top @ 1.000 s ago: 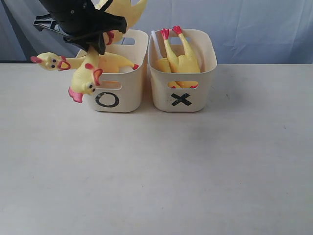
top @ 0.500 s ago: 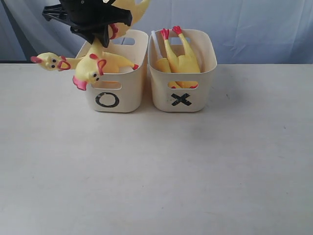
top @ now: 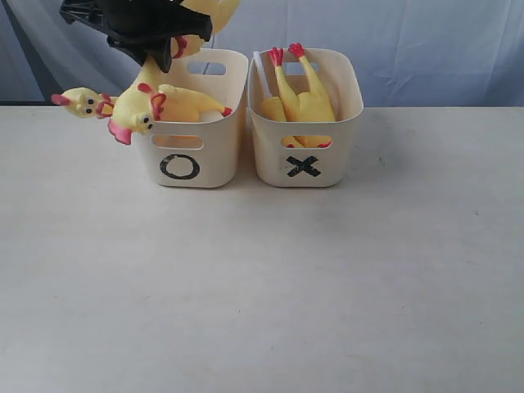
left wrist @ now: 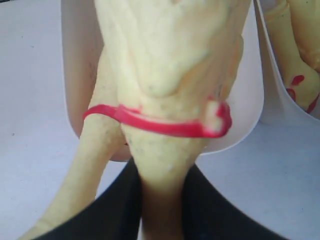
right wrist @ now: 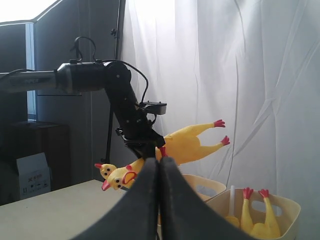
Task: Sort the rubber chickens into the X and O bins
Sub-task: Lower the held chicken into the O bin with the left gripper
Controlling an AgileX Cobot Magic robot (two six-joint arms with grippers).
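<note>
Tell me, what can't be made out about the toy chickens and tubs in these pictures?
Exterior view: the top edge cuts into the left end effector and the body of the held chicken.
Exterior view: the wall of the X bin hides the heads and number of the chickens inside.
Left wrist view: the held chicken fills the frame, hiding what lies in the O bin.

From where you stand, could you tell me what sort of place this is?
Most likely a robot test bench in a lab: a plain pale table, a white curtain, an O tub and an X tub, and a black robot arm holding a rubber chicken.
</note>
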